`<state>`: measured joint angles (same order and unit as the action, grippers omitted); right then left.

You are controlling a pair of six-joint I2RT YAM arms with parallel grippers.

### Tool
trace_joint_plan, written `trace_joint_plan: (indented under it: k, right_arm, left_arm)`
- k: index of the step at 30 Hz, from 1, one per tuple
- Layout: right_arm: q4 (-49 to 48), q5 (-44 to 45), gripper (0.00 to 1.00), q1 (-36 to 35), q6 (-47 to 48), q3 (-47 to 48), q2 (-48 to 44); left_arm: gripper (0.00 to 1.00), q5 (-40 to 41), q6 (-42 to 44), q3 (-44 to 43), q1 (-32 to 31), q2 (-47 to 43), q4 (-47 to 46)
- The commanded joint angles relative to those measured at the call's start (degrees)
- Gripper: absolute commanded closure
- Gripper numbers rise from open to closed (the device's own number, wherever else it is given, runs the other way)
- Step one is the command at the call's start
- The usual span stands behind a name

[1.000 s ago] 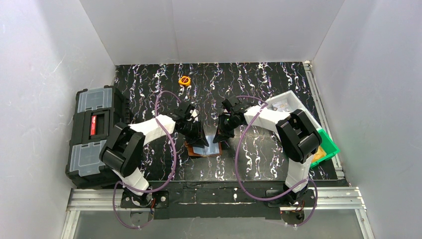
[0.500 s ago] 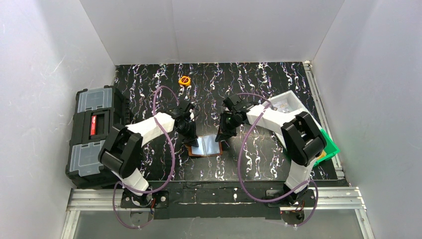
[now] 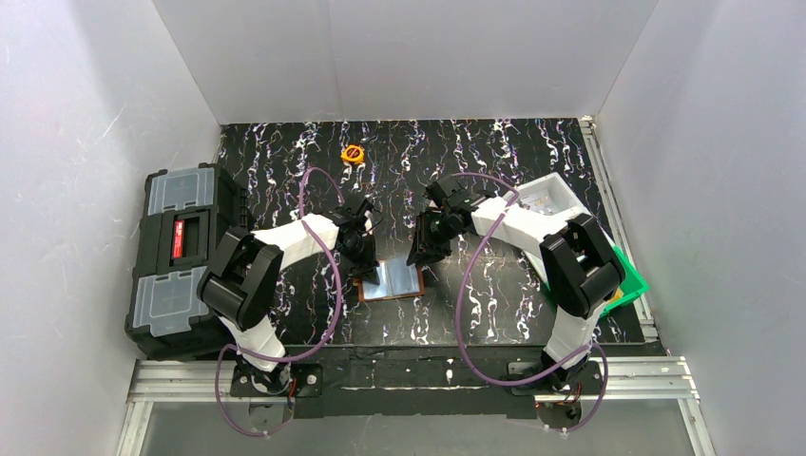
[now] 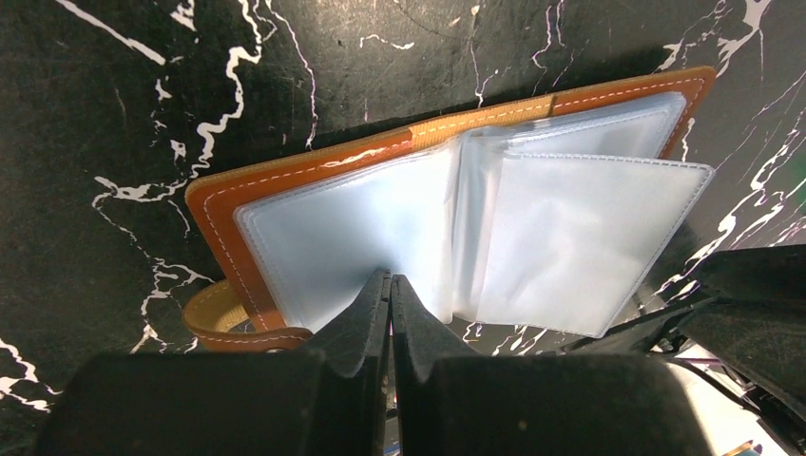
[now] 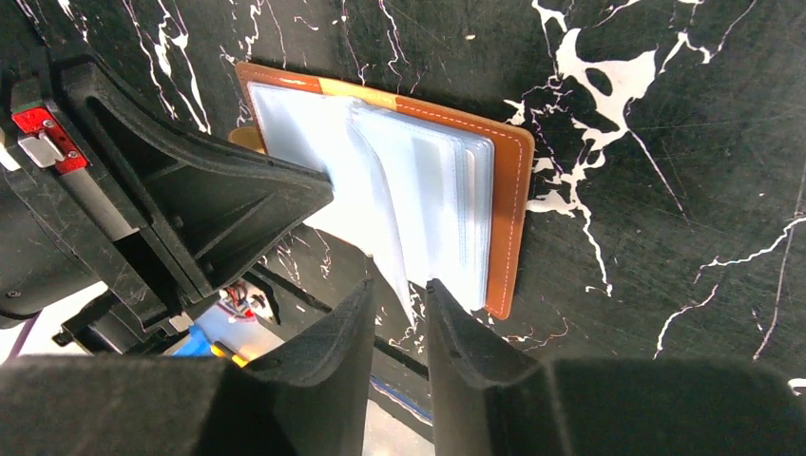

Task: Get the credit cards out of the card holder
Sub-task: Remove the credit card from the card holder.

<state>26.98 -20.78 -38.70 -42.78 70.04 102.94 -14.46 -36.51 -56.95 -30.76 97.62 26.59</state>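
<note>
The card holder (image 3: 390,281) lies open on the black marbled table, brown leather outside, pale blue-grey clear pockets up. It also shows in the left wrist view (image 4: 456,218) and the right wrist view (image 5: 418,190). My left gripper (image 3: 361,255) is shut, its tips (image 4: 390,278) resting on the left pocket leaf's near edge. My right gripper (image 3: 419,255) is open by a narrow gap (image 5: 399,287), with the corner of one raised clear pocket leaf (image 5: 375,199) between its fingers. No credit cards show; whether any are inside the pockets I cannot tell.
A black toolbox with grey lids (image 3: 181,256) stands at the left table edge. A small round orange object (image 3: 354,152) lies at the back. A white tray (image 3: 553,198) and a green bin (image 3: 625,281) sit at the right, behind the right arm.
Both grippers are still at the card holder, and its clear pockets still show between them. The left gripper has closed; the right gripper stays at the right edge.
</note>
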Motion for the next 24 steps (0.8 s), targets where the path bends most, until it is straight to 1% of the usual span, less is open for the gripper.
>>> trace_joint_plan:
  k: [1,3,10,17,20,24]
  right_arm:
    - [-0.4,-1.0,0.68,-0.6,0.6,1.2,-0.2]
    - [-0.5,-1.1,0.72,-1.0,0.6,1.6,0.4]
    - [-0.2,-1.3,0.64,-2.4,0.9,3.9,3.6]
    - [0.4,-2.1,0.64,-2.7,1.0,6.3,4.5]
    - [0.7,-3.1,0.6,-3.1,0.9,7.8,4.8]
    - [1.2,-3.3,0.59,-4.0,0.8,9.7,5.7]
  left_arm:
    - [1.0,0.8,0.1,0.7,0.3,1.3,-0.2]
    - [1.0,0.6,-0.1,0.7,0.3,1.3,-0.4]
    - [1.0,0.1,0.1,0.5,0.3,1.2,-0.5]
    - [1.0,-0.2,0.5,0.3,0.3,0.6,0.0]
    - [1.0,-0.5,0.6,0.1,0.3,-0.3,0.2]
    - [1.0,0.0,1.2,-1.4,0.3,-2.5,2.2]
